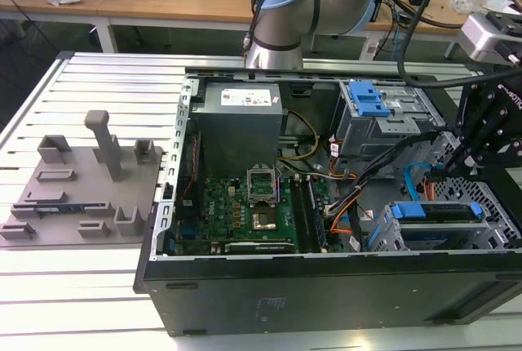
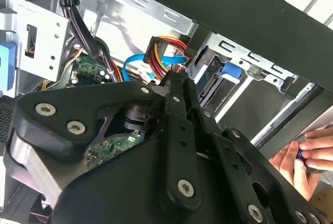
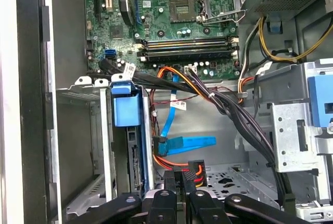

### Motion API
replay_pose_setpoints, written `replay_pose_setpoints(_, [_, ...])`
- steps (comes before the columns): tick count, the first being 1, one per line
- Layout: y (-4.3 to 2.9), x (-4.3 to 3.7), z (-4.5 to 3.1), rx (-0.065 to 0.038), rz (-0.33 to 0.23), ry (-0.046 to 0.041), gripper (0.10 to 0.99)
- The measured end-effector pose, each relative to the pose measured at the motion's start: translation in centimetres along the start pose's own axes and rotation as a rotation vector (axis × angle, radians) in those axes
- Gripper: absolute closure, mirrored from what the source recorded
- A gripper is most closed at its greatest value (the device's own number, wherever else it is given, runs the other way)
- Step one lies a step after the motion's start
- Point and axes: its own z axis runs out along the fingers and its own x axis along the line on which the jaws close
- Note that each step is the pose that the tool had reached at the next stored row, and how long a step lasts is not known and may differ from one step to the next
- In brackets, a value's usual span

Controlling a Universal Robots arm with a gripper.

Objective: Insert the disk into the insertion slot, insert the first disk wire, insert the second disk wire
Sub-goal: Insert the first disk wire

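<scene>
The disk point(image 1: 432, 214), in its blue caddy point(image 3: 126, 110), sits inside the grey insertion slot point(image 1: 493, 233) at the case's front corner. In the first wrist view its rear connector edge point(image 3: 136, 168) faces the gripper. My gripper point(image 3: 183, 178) hangs just behind the disk point(image 2: 229, 73), shut on the black plug point(image 3: 196, 170) of a disk wire with red, orange and yellow strands point(image 2: 162, 47). In the exterior view the gripper point(image 1: 438, 173) is low over the cage. A flat blue disk wire point(image 3: 184, 143) lies loose beside the disk, its plug end point(image 3: 158, 143) free.
A thick black cable bundle point(image 3: 229, 104) crosses above the wires. The motherboard point(image 1: 245, 204), grey power supply point(image 1: 241, 118) and a taller cage with a blue latch point(image 1: 367, 99) fill the case. A grey fixture plate point(image 1: 81, 179) lies beside it. A person's hand point(image 2: 307, 156) is outside the case.
</scene>
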Motion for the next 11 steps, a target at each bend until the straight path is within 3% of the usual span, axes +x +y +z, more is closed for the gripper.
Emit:
replay_pose_setpoints(1, [-0.01, 0.02, 0.01, 0.002, -0.002, -0.0001, 0.922])
replay_pose_setpoints(2, [-0.02, 0.05, 0.02, 0.014, -0.004, -0.0006, 0.922])
replay_pose_setpoints(3, [0.03, 0.07, 0.04, 0.044, -0.005, -0.0033, 0.922])
replay_pose_setpoints(4, [0.19, 0.12, 0.09, 0.051, -0.005, -0.0056, 0.922])
replay_pose_setpoints(9, [0.39, 0.13, 0.12, 0.051, -0.005, -0.0056, 0.922])
replay_pose_setpoints(11, [0.78, 0.17, 0.16, 0.053, -0.005, -0.0058, 0.922])
